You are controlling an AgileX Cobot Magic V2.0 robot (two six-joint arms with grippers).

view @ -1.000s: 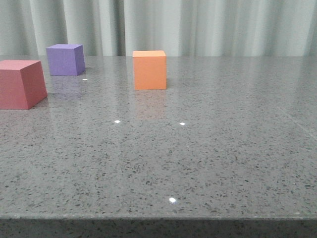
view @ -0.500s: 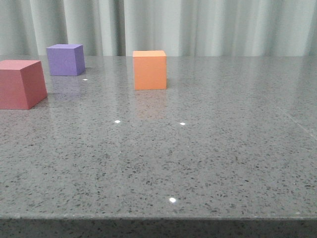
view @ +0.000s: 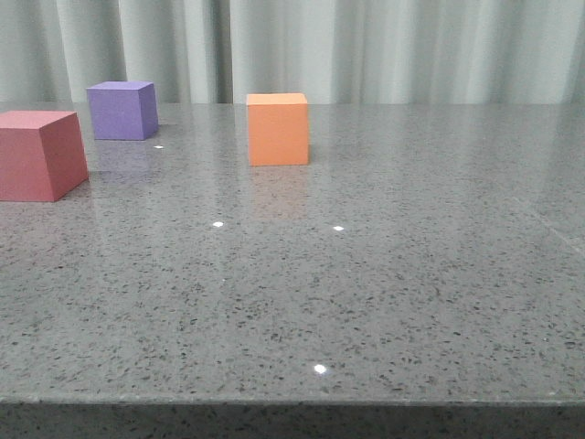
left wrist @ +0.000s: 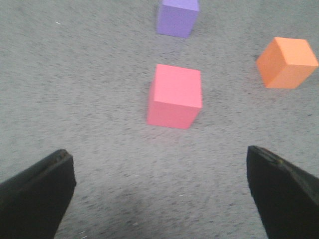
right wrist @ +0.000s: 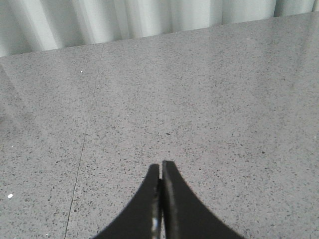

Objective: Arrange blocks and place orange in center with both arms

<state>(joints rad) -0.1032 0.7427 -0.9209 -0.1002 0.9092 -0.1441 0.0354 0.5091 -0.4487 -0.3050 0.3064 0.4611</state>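
Note:
Three cubes stand on the grey speckled table (view: 366,274). The pinkish-red block (view: 38,154) is at the left edge, the purple block (view: 122,110) behind it, and the orange block (view: 277,128) further right, near the back middle. No arm shows in the front view. The left wrist view has the pinkish-red block (left wrist: 175,95) ahead of my left gripper (left wrist: 160,162), which is open wide with bare table between its fingers; the purple block (left wrist: 177,17) lies beyond, the orange block (left wrist: 287,62) off to one side. My right gripper (right wrist: 161,167) is shut on nothing over bare table.
Pale curtains (view: 366,50) hang behind the table's far edge. The table's front edge (view: 292,400) runs along the bottom of the front view. A thin seam (right wrist: 79,164) crosses the tabletop in the right wrist view.
The front view has shifted very slightly; the three blocks stand where they were.

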